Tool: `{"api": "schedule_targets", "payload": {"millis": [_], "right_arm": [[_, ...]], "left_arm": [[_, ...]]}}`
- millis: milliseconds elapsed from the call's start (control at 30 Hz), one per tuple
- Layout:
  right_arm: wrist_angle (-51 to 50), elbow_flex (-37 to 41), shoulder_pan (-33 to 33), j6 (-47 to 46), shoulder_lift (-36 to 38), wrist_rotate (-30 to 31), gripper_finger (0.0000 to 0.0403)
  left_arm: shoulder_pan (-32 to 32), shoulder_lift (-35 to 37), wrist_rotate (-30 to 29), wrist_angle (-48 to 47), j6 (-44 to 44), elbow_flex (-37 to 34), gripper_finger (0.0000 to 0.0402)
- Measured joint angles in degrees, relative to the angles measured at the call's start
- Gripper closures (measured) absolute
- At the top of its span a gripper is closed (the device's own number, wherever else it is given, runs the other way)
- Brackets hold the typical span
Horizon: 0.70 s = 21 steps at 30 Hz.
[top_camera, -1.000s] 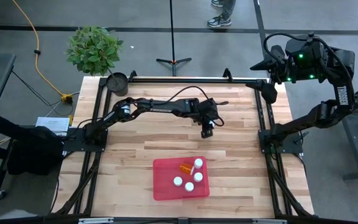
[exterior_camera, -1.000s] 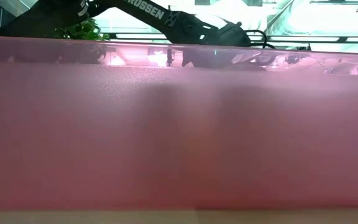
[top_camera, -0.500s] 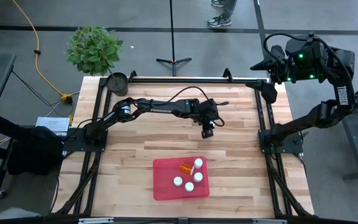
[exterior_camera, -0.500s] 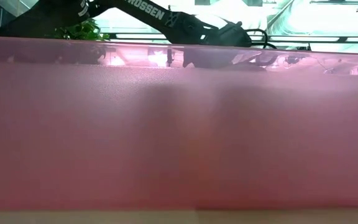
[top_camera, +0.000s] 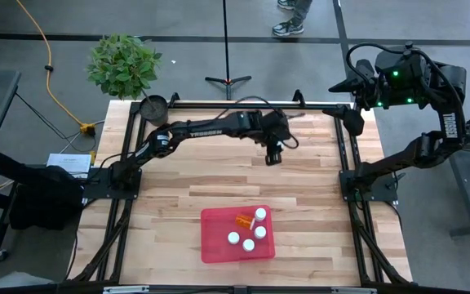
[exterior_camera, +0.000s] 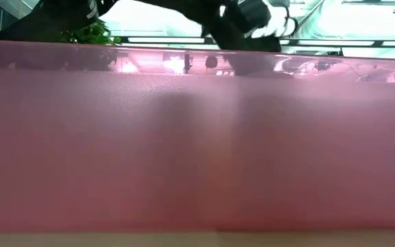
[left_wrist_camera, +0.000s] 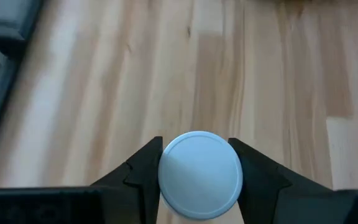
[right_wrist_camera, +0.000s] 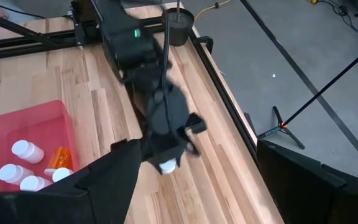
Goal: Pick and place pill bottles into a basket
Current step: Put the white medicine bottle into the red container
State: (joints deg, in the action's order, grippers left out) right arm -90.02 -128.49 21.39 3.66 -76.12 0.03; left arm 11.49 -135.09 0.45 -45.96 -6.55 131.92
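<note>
High view is showing the left gripper hanging over the far middle of the wooden table, well apart from the red basket lying near the front edge. Left wrist view is showing its two dark fingers clamping a white pill bottle by the sides, the round cap facing the camera and bare planks lying beyond it. Right wrist view is catching the same bottle as a small white spot under the left arm's dark wrist. Inside the basket, four white bottles are resting together with the orange bottle, which is lying on its side beside them. The right gripper is waiting by the table's far right corner, raised off the wood, its fingers standing wide apart with nothing between them. Low view is being filled almost wholly by the basket's red wall, with the left arm showing dark above it.
</note>
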Motion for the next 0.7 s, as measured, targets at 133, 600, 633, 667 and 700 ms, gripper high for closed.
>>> {"api": "schedule_targets", "payload": {"millis": [133, 600, 633, 667, 700], "right_arm": [[0.0, 0.0, 0.0, -0.2, 0.0, 0.0, 0.0091], [0.0, 0.0, 0.0, -0.3, 0.0, 0.0, 0.0091], [0.0, 0.0, 0.0, -0.3, 0.0, 0.0, 0.0091], [0.0, 0.0, 0.0, -0.3, 0.0, 0.0, 0.0091], [0.0, 0.0, 0.0, -0.3, 0.0, 0.0, 0.0091]], "left_arm": [[0.8, 1.2, 0.0, -1.7, -1.5, 2.6, 0.0212], [2.4, 8.9, 2.0, -11.7, -2.9, 2.7, 0.0212], [2.4, 9.6, 2.2, -12.0, -3.3, 2.7, 0.0212], [2.4, 10.2, 2.4, -13.3, -3.5, 2.7, 0.0212], [2.4, 10.6, 2.5, -13.7, -3.7, 2.7, 0.0212]]}}
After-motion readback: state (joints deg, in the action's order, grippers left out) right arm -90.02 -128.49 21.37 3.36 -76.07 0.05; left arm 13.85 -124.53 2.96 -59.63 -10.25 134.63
